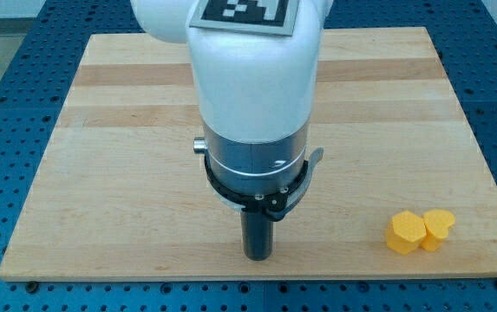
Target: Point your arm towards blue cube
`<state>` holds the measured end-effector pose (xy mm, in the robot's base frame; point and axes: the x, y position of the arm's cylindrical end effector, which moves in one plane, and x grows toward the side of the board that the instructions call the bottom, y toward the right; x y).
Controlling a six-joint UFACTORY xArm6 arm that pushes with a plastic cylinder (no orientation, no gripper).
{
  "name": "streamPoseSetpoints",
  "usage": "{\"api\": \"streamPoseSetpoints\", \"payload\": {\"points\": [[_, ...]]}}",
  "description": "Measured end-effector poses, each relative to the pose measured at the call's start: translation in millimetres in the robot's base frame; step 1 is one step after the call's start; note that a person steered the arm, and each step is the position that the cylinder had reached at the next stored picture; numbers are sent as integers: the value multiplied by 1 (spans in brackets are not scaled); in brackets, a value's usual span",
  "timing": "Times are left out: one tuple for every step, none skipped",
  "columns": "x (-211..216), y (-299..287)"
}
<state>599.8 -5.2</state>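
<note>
The arm (252, 78) enters from the view's top and occupies the centre of the wooden board (118, 173). Its white housing carries a black-and-white marker plate on top. Below the housing sit a silver collar and a black clamp ring.

End effector: a straight dark rod extends downward from the clamp ring. My tip (258, 257) rests at the rod's lower end, near the board's bottom edge and slightly right of its centre line. The rod has no jaws, so it neither opens nor closes, and it holds nothing. No block touches the tip.

Task object: the blue cube does not show anywhere in the camera view. Its colour, shape and position therefore cannot be told. Whether it lies behind the arm's housing cannot be told either.

Visible blocks: two yellow blocks lie at roughly 3 o'clock from the tip, well apart from it, close to the board's bottom right corner.
- The yellow hexagonal block (403, 232) is the nearer one to the tip.
- The yellow heart-shaped block (440, 227) lies at 3 o'clock of the hexagonal block, and the two are touching.

The board rests on a blue perforated table (5, 78).
</note>
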Motion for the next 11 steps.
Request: {"api": "streamPoseSetpoints", "payload": {"points": [[0, 0], [0, 6], [-18, 42], [-75, 70], [-129, 87], [-200, 108], [-264, 108], [-316, 108], [-349, 84], [-358, 47], [-364, 17]]}}
